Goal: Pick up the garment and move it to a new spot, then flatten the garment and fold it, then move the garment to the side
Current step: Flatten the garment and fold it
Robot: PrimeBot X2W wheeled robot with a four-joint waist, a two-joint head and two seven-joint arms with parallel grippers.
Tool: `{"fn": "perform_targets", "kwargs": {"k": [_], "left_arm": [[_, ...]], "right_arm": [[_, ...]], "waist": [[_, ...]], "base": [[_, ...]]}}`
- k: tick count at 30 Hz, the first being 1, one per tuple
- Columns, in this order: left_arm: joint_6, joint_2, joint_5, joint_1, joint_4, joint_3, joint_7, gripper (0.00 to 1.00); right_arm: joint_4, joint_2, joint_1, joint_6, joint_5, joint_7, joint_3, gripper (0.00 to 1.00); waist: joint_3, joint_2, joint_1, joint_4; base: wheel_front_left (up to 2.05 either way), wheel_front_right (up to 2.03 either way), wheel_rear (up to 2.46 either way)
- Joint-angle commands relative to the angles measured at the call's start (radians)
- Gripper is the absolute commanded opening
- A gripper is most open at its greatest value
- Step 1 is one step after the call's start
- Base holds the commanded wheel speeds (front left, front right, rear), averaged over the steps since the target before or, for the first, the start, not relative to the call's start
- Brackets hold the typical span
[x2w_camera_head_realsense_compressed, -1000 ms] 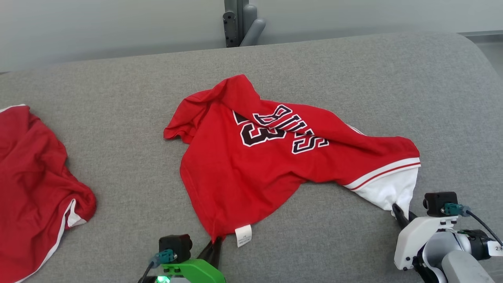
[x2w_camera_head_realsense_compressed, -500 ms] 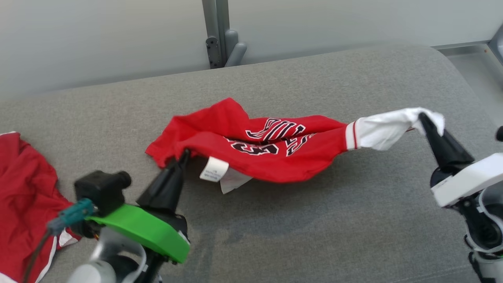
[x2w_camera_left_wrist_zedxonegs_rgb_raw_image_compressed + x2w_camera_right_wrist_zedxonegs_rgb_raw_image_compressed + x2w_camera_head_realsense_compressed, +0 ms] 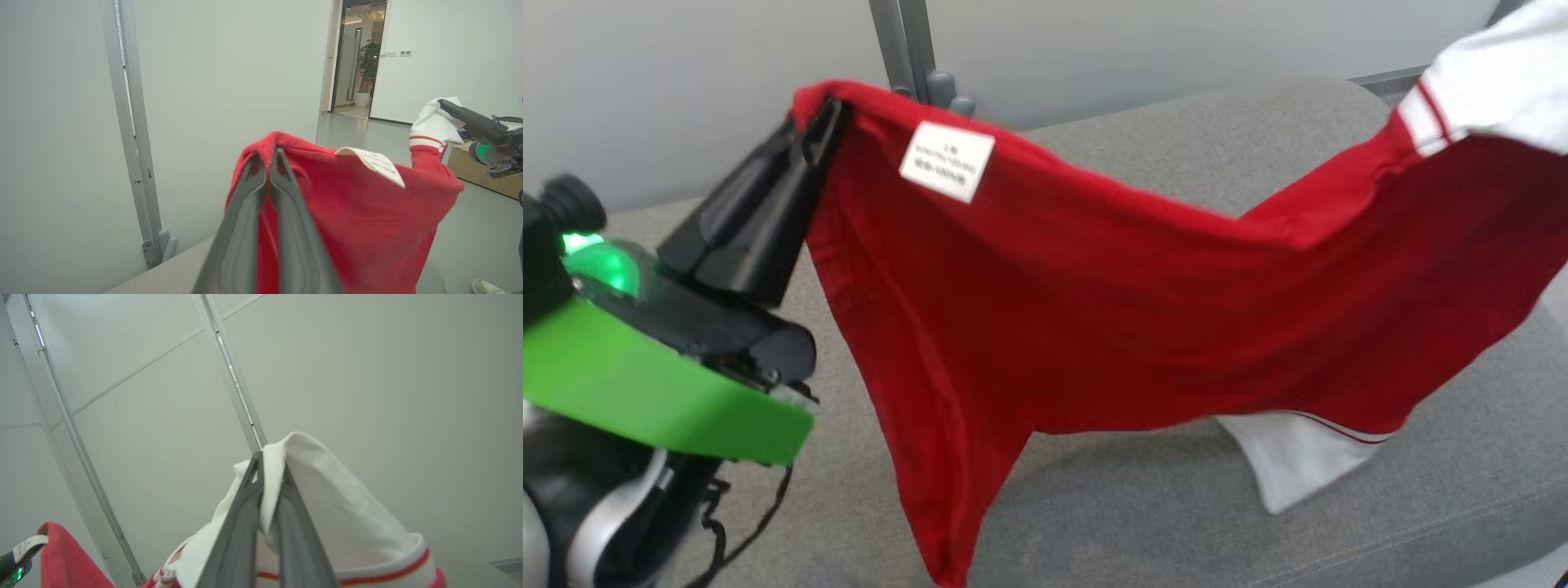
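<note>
Garment [image 3: 1143, 327] in red and white is hanging in the air above the grey cushion [image 3: 1176, 506], spread like a curtain between the two grippers. The left gripper [image 3: 821, 122] is holding up one red corner over the cushion's left end. Its two dark fingers are pressed together, and in the left wrist view the red cloth is bunching between their tips. A white label [image 3: 947, 161] is sticking out of the top edge just beside that pinch. From there the top edge is sagging over the middle of the cushion and climbing again toward its right end, where the white sleeve [image 3: 1494, 82] is riding high. The right gripper [image 3: 269, 457] is pinching that white cloth, its fingers closed with a fold of it draped over their tips. A red point of the cloth is dangling lowest, toward the cushion's front edge; whether it is touching the cushion I cannot tell. A second white patch [image 3: 1298, 465] is hanging below the red hem, low over the cushion's right half. A grey post [image 3: 903, 49] is standing behind the cushion.
</note>
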Motion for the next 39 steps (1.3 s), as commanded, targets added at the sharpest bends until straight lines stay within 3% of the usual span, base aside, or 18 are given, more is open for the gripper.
{"fn": "perform_targets", "kwargs": {"k": [1, 8, 12, 15, 21, 26, 33, 39], "left_arm": [[-0.004, 0.015, -0.013, -0.062, 0.006, 0.009, 0.020, 0.00], [-0.023, 0.030, 0.014, -0.378, 0.156, 0.024, 0.090, 0.00], [-0.059, 0.019, 0.095, -0.610, 0.352, -0.015, 0.066, 0.00], [-0.080, -0.026, 0.150, -0.780, 0.531, -0.054, 0.022, 0.00], [-0.120, -0.081, 0.257, -1.074, 0.895, -0.086, -0.132, 0.00], [-0.138, -0.118, 0.346, -1.291, 1.184, -0.100, -0.396, 0.00], [-0.172, -0.136, 0.386, -1.309, 1.394, -0.140, -0.592, 0.00], [-0.208, -0.130, 0.364, -1.166, 1.507, -0.175, -0.706, 0.00]], "right_arm": [[-0.002, 0.007, -0.049, 0.000, -0.015, 0.019, -0.021, 0.00], [0.094, 0.039, -0.332, 0.000, -0.101, 0.106, -0.081, 0.00], [0.211, 0.063, -0.550, 0.000, -0.185, 0.099, -0.105, 0.00], [0.332, 0.099, -0.729, 0.000, -0.261, 0.068, -0.113, 0.00], [0.577, 0.152, -1.050, 0.000, -0.438, -0.057, -0.072, 0.00], [0.782, 0.194, -1.289, 0.000, -0.562, -0.268, -0.091, 0.00], [0.899, 0.196, -1.254, 0.000, -0.512, -0.358, 0.009, 0.00], [0.883, 0.158, -1.017, 0.000, -0.383, -0.422, 0.130, 0.00]], "waist": [[0.038, 0.0000, 0.0000, -0.017], [0.227, 0.0000, 0.0000, -0.025], [0.372, 0.0000, 0.0000, -0.005], [0.473, 0.0000, 0.0000, 0.015], [0.630, 0.0000, 0.0000, 0.053], [0.717, 0.0000, 0.0000, 0.065], [0.745, 0.0000, 0.0000, 0.056], [0.730, 0.0000, 0.0000, 0.040]], "base": [[0.00, 0.00, 0.00], [0.00, 0.00, 0.00], [0.00, 0.00, 0.00], [0.00, 0.00, 0.00], [0.00, 0.00, 0.00], [0.00, 0.00, 0.00], [0.00, 0.00, 0.00], [0.00, 0.00, 0.00]]}}
